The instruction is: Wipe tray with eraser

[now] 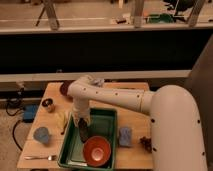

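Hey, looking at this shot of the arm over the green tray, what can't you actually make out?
- Gripper, camera view: it sits low over the tray at the eraser; the wrist above covers the contact, so any grip is unclear.
- Tray floor, camera view: partly covered by the arm and the orange bowl.
- Dark clump near the table's right edge: too small to identify, partly behind the robot's body.

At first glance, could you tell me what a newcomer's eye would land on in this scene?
Most striking is the big white arm sweeping from the right and bending down so its gripper sits on the dark eraser in the tray's left half. Next come the green tray at the table's middle and the orange-red bowl at its near end.
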`<state>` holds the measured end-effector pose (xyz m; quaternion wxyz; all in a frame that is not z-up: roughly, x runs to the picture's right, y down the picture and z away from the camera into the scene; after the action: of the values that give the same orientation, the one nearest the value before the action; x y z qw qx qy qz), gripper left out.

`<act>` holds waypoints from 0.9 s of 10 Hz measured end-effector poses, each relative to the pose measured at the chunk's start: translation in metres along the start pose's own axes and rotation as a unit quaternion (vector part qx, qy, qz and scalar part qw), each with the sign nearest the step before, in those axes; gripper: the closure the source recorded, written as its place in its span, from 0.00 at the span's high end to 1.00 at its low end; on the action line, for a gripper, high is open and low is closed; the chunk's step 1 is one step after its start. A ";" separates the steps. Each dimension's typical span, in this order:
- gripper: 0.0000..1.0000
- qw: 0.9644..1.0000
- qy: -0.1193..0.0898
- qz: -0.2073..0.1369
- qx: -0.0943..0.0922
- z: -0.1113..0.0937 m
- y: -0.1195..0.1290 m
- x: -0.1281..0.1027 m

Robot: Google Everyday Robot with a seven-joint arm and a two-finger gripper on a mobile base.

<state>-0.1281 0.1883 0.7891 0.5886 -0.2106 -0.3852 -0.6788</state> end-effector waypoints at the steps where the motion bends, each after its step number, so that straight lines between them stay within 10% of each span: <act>1: 0.00 1.000 0.001 0.001 -0.003 -0.004 0.011 -0.006; 5: 0.00 0.999 0.016 0.036 0.000 -0.020 0.072 -0.002; 9: 0.00 0.998 0.040 0.052 0.025 -0.021 0.068 0.035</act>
<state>-0.0672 0.1492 0.8206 0.6433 -0.1884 -0.3669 -0.6451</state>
